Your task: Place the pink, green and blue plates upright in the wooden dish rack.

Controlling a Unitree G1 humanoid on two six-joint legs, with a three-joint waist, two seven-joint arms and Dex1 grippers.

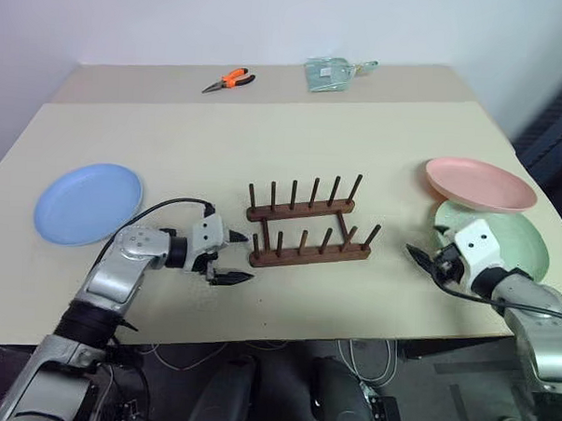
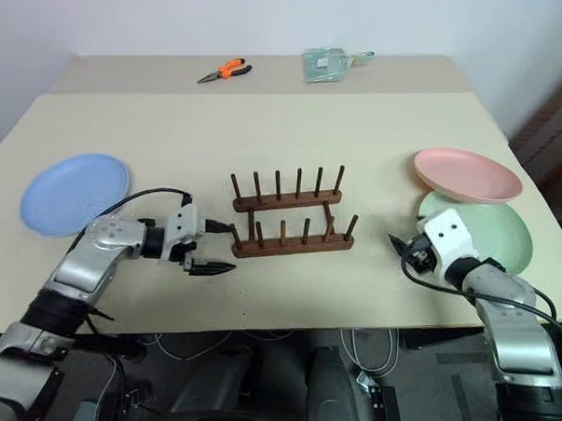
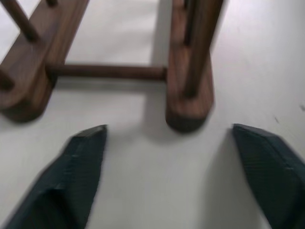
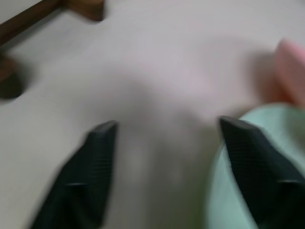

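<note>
Left eye view: wooden dish rack bare; blue plate, pink plate, green plate flat on table. Left gripper, right gripper spread, holding nothing. All three placements pending.

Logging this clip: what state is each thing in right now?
Rack: upright, no plates in it.
Blue plate: flat on table.
Pink plate: overlapping green plate's far edge.
Green plate: flat on table.
Left end effector: open, holding nothing.
Right end effector: open, holding nothing.
Pliers: closed.

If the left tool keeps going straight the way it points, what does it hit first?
Probably the near end of the wooden dish rack: the left tool stands open and empty, aimed at it over bare table. Height is unclear.
</note>
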